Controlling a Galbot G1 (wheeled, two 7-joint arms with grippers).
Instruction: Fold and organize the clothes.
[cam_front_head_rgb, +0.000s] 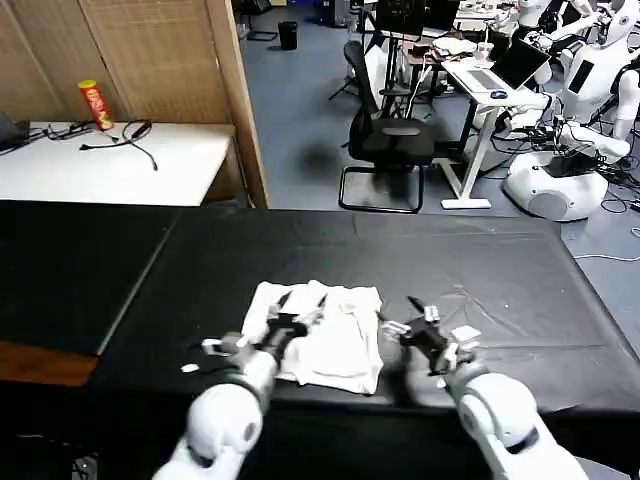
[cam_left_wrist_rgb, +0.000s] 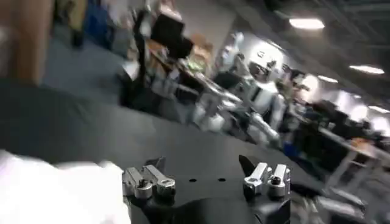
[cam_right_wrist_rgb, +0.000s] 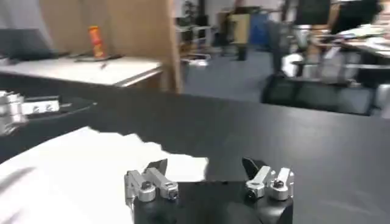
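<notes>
Both arms reach forward from the near edge of my head view. I read the left pincer (cam_front_head_rgb: 298, 312) as spread, its fingers hanging over the left part of the T-shirt (cam_front_head_rgb: 335, 340). I read the right pincer (cam_front_head_rgb: 412, 318) as spread too, just beside the shirt's right edge and over bare bench (cam_front_head_rgb: 480, 260) cover.

T-shirt state: white, folded into a compact, roughly square bundle with soft creases. It lies flat on the black bench cover near the front edge, about midway across. Its slightly longer axis runs from the near edge away from me. I cannot make out any print on the upward face.

On the right wrist view, the shirt (cam_right_wrist_rgb: 73, 164) fills the surface beside the spread fingers (cam_right_wrist_rgb: 149, 182).
</notes>
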